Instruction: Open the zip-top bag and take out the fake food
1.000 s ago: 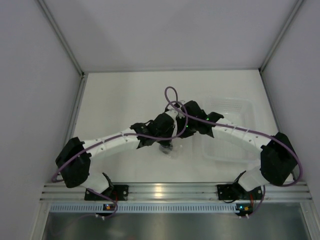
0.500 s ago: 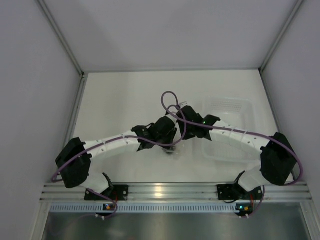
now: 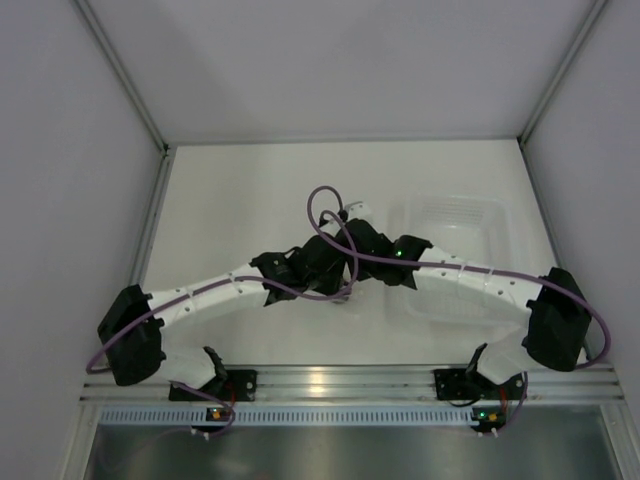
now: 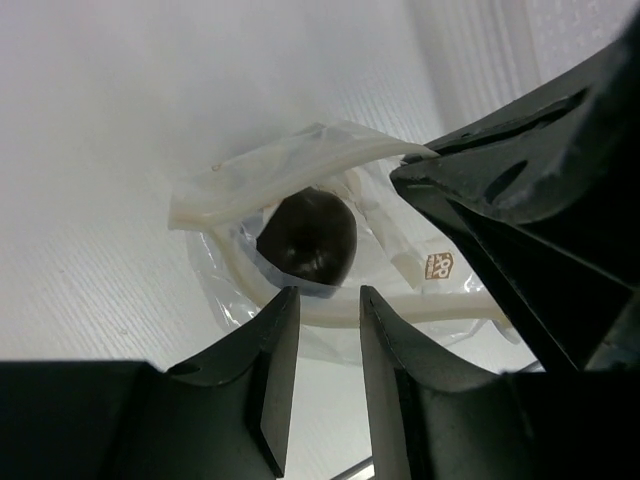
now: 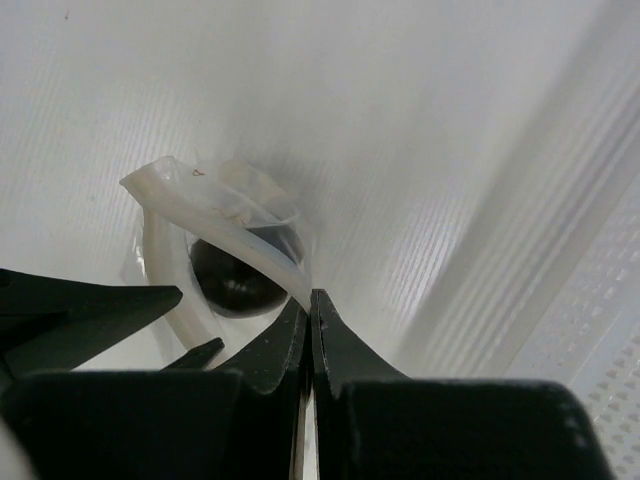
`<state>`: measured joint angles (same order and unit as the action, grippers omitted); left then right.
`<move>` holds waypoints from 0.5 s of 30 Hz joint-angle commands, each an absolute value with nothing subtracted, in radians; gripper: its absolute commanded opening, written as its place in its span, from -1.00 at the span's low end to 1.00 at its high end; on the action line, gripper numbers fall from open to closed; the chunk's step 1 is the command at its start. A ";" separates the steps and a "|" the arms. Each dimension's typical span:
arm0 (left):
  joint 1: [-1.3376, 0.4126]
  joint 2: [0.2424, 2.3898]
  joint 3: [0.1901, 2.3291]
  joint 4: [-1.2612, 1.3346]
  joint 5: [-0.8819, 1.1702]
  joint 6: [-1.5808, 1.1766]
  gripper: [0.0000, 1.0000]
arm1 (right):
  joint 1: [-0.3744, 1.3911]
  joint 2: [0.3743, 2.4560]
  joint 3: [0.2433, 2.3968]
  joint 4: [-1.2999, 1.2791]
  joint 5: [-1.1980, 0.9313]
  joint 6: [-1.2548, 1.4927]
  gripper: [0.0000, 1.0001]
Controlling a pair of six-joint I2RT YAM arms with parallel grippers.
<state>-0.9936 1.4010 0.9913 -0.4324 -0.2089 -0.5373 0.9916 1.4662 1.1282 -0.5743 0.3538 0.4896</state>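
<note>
The left arm (image 3: 200,292) is reaching in from well left of the tub (image 3: 452,212). The left gripper (image 4: 328,300) is at one lip of the zip-top bag (image 4: 290,160), its fingers part open and not clamped on the thick zip strip. The bag is hanging between the two grippers just left of the tub and apart from it, with its mouth gaping wide. Whether it is touching the table (image 3: 240,190) cannot be told. The fake food (image 4: 305,238) is sitting inside the bag, showing dark and glossy through the open mouth. The right gripper (image 5: 311,305) is working on the side of the bag nearer the tub, clamping the other lip with its fingers pressed together on the strip.
</note>
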 commanded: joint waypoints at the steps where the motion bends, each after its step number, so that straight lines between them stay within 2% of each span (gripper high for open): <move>1: -1.020 1.436 1.031 -0.393 -0.129 -0.517 -0.26 | 1.141 1.447 1.221 -0.466 0.385 0.462 -1.00; 7: -1.022 1.387 0.941 -0.280 -0.189 -0.584 -0.27 | 1.149 1.404 1.163 -0.368 0.360 0.483 -1.00; 8: -1.020 1.376 0.896 -0.256 -0.199 -0.609 -0.32 | 1.147 1.398 1.149 -0.348 0.365 0.485 -1.00; 13: -1.020 1.278 0.752 -0.069 -0.256 -0.687 -0.83 | 1.147 1.359 1.114 -0.296 0.364 0.494 -1.00; 15: -1.020 1.255 0.701 0.026 -0.276 -0.715 -0.94 | 1.149 1.362 1.115 -0.298 0.364 0.500 -1.00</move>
<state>-1.0313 1.2575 0.7673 -0.1516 -0.2356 -0.6437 1.0832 1.4391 1.0859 -0.4881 0.4225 0.5007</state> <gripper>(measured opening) 0.051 0.005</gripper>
